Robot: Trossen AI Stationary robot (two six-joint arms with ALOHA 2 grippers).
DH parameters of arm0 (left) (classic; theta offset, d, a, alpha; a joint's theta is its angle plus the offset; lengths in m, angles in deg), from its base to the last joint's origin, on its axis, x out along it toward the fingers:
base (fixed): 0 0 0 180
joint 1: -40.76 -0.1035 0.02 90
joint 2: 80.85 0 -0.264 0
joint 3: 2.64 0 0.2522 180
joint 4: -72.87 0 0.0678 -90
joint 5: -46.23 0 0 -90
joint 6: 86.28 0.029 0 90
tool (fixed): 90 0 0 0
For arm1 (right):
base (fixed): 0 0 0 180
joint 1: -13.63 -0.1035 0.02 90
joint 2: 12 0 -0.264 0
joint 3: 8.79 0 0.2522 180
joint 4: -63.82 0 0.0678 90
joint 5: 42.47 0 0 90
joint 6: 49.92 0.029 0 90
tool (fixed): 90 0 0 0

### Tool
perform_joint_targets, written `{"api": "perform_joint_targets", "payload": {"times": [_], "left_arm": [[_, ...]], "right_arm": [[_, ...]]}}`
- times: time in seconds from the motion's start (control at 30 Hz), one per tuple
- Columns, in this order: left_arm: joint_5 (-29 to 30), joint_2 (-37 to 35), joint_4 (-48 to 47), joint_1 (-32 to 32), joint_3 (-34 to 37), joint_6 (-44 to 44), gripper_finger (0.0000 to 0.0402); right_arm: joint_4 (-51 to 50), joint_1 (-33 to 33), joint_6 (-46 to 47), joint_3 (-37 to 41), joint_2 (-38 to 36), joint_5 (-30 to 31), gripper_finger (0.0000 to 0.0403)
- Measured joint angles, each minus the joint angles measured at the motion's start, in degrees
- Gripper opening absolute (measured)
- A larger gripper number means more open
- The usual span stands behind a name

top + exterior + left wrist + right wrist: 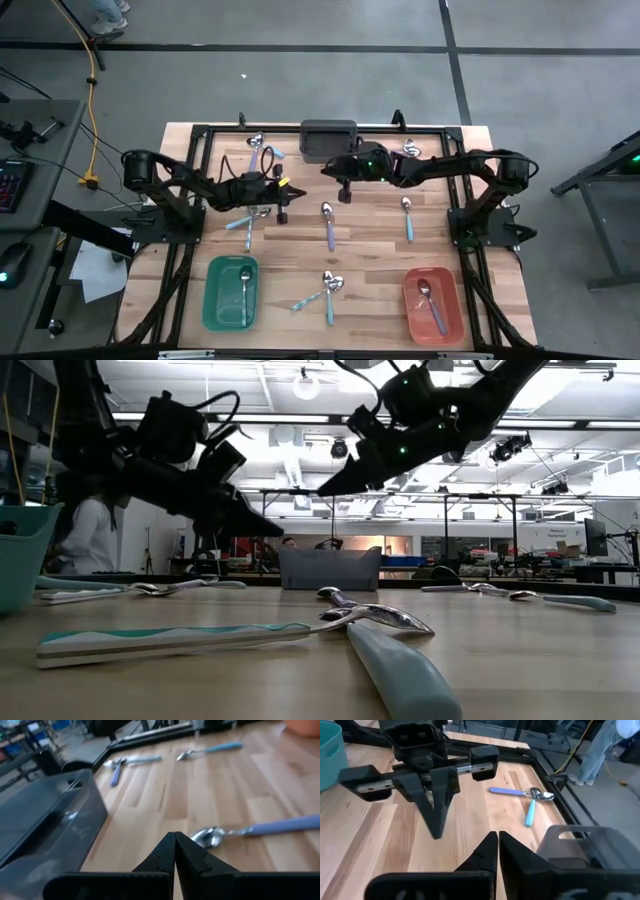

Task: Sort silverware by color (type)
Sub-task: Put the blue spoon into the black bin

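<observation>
Nearest the low camera: teal-handled spoon crossing a light blue spoon, same pair lying between green bin and red bin. Left of that pair, one spoon inside the green bin. Beyond the pair, left gripper hovering with fingers pressed together, beside a purple-handled spoon. Farther right, right gripper likewise closed and empty, near a dark grey bin. Right of the pair, purple spoon in the red bin.
</observation>
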Motion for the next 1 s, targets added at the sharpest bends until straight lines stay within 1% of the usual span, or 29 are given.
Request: {"api": "perform_joint_targets", "payload": {"times": [0.1,0.17,0.23,0.4,0.43,0.53,0.73,0.83,0.9,1.0], "left_arm": [[1.20,0.00,-1.87,-1.07,0.00,0.00,0.0000],[2.00,0.00,-2.09,-1.85,0.00,0.04,0.0000],[2.13,0.00,-2.29,-2.69,0.00,0.00,0.0000],[2.13,0.00,-2.38,-4.18,0.00,0.02,0.0000],[2.10,0.00,-2.38,-4.49,0.00,0.02,0.0000],[2.11,0.00,-2.43,-5.25,0.00,0.04,0.0000],[2.10,0.00,-2.43,-6.71,0.00,0.02,0.0000],[1.93,0.00,-2.71,-7.02,0.00,-0.93,0.0000],[0.34,0.00,-3.05,-7.02,-0.05,-1.65,0.0000],[-4.21,0.00,-4.21,-6.57,-0.99,-4.26,0.0000]], "right_arm": [[-1.25,0.56,0.41,0.00,0.00,0.12,0.0000],[-1.27,0.60,0.41,0.00,0.00,1.34,0.0000],[-1.31,0.60,0.41,0.00,0.00,2.72,0.0000],[-1.30,0.58,0.24,0.00,0.00,2.95,0.0001],[-1.30,0.58,0.30,0.00,0.00,3.77,0.0004],[-1.69,0.52,0.41,0.00,0.00,6.40,0.0020],[-4.28,0.52,3.65,0.00,0.02,6.50,0.0078],[-5.34,0.52,4.09,0.00,0.02,6.37,0.0099],[-5.61,0.52,4.07,0.00,0.02,6.36,0.0104],[-5.50,0.54,3.31,0.00,0.02,6.34,0.0101]]}}
